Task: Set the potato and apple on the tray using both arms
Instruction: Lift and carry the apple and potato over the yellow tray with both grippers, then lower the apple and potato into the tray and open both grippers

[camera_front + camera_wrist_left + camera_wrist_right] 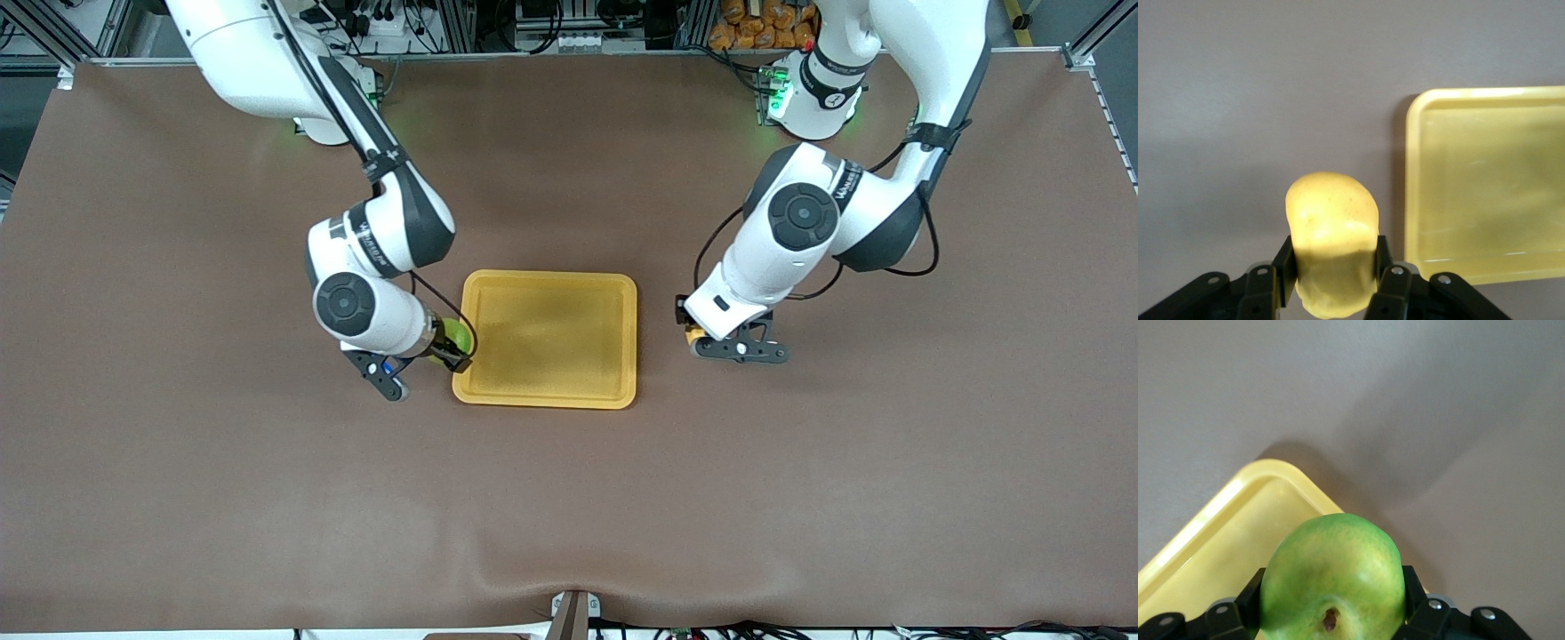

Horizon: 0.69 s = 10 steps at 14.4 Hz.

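Your right gripper (442,353) clamps the round green apple (1333,583) over the shallow yellow plastic tray's (548,391) rim; left gripper (722,345) clamps the oblong yellow potato (1332,241) beside the tray. Release now and the apple likely rolls off the rim; the potato misses.

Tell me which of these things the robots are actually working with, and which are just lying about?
In use:
- potato, held in the left gripper over the table beside the tray
- apple, held in the right gripper at the tray's edge
- tray, nothing in it yet

Lying about:
- orange items past the table's edge by the left arm's base
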Available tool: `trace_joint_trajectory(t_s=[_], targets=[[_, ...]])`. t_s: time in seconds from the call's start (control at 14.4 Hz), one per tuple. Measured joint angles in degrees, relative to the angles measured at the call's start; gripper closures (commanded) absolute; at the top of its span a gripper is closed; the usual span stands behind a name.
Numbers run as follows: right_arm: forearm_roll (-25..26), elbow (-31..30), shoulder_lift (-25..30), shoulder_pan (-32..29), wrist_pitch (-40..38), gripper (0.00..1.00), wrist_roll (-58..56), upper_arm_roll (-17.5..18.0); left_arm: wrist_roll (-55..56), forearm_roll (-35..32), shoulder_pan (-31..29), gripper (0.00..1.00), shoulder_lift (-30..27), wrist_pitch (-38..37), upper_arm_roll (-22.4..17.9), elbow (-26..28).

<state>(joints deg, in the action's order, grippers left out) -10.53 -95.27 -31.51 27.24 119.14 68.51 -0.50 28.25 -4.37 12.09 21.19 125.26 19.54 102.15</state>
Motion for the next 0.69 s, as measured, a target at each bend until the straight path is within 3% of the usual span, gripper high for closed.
trace_joint_trajectory(t_s=[0.69], targets=[[-3.57, -1.90, -3.27, 3.91, 5.06, 1.00, 5.55, 0.00, 3.44, 0.00, 7.07, 1.00, 13.69, 0.82, 0.26, -9.54]])
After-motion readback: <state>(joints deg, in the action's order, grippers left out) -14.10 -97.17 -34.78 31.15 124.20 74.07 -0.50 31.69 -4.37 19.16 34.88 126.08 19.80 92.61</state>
